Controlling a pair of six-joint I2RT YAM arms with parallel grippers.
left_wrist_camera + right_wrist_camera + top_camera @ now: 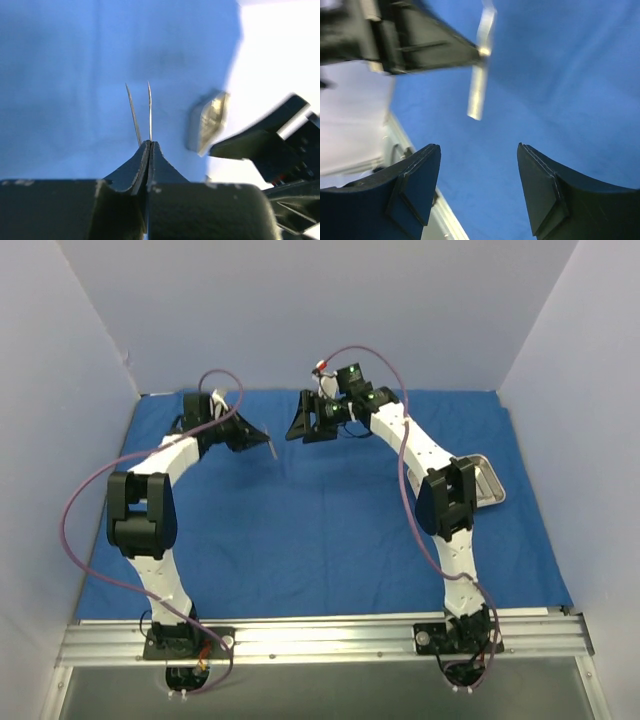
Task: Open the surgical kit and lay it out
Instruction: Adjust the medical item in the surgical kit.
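Note:
The royal-blue cloth wrap (330,520) lies spread flat over the table. The small steel tray (488,481) sits on it at the right edge, beside the right arm. My left gripper (262,437) is held above the cloth's far left part and is shut on one thin silver instrument (271,447). Two slim prongs of the instrument (141,114) stick out past the fingertips. My right gripper (295,420) is open and empty, level with the left gripper and facing it a short gap away. In the right wrist view the instrument (481,75) hangs ahead of the open right gripper (479,150). No other instruments are in view.
Pale walls close in the table at the back and both sides. A metal rail (320,635) runs along the near edge by the arm bases. A blurred shiny steel object (210,120) shows beyond my right gripper's dark finger (260,135) in the left wrist view.

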